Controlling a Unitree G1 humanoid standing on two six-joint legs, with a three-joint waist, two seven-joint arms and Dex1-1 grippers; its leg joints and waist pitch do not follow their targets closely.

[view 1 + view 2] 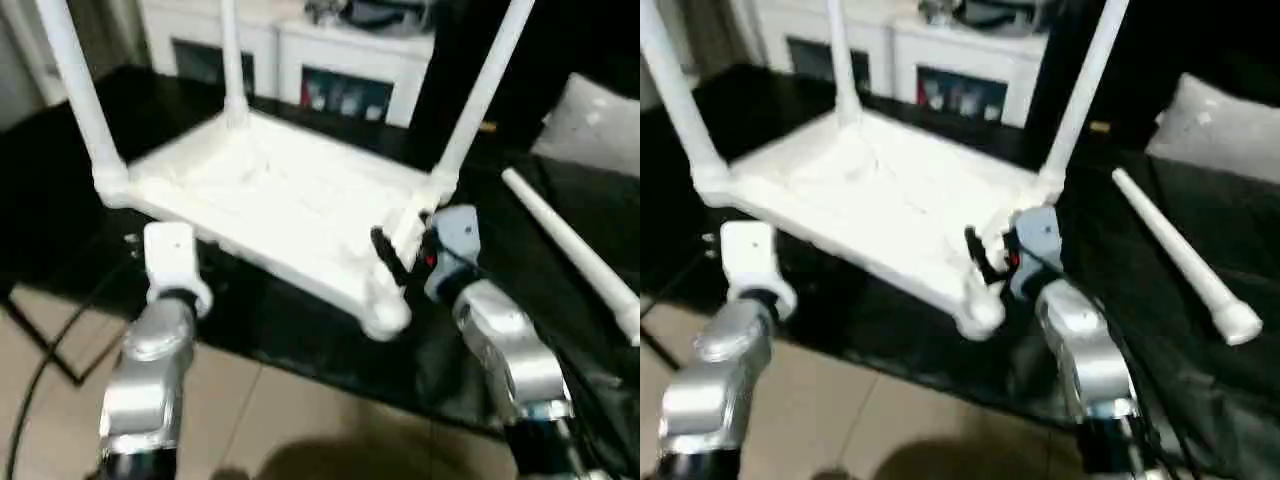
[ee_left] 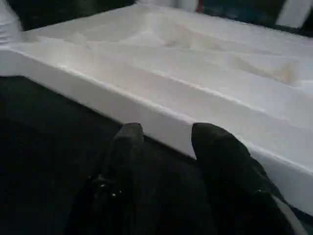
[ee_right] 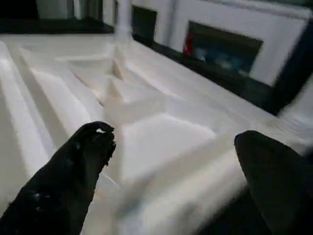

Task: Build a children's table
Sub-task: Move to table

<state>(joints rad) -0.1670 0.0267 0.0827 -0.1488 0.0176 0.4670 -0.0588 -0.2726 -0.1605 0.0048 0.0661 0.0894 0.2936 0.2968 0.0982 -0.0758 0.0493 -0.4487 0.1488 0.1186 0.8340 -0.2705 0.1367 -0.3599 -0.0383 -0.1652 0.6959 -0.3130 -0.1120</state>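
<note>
A: Where's the table sitting right now?

B: The table top (image 1: 270,195) lies upside down on the black surface (image 1: 80,130), ribbed side up. Three legs stand in their sockets: the far-left leg (image 1: 75,85), the far-middle leg (image 1: 231,60) and the right leg (image 1: 485,90). The near corner socket (image 1: 385,315) looks empty, and the fourth leg (image 1: 570,250) lies loose on the right, its long axis running from far-left to near-right.

A: And the grippers?

B: The right gripper (image 1: 400,250) is at the near right edge of the top, just above that empty socket, fingers spread wide with nothing between them. In its wrist view the two fingers (image 3: 73,166) straddle the rim without clamping it. The left gripper (image 2: 166,139) hovers in front of the near left edge, jaws part open, holding nothing.

A: So which arm goes for the loose leg?

B: The right, I'd judge. The leg lies to its right and slightly farther out, well apart from the left gripper. Its thick end (image 1: 1238,322) points near-right, so the gripper should take it across the shaft, then swing it upright over the near socket
</note>
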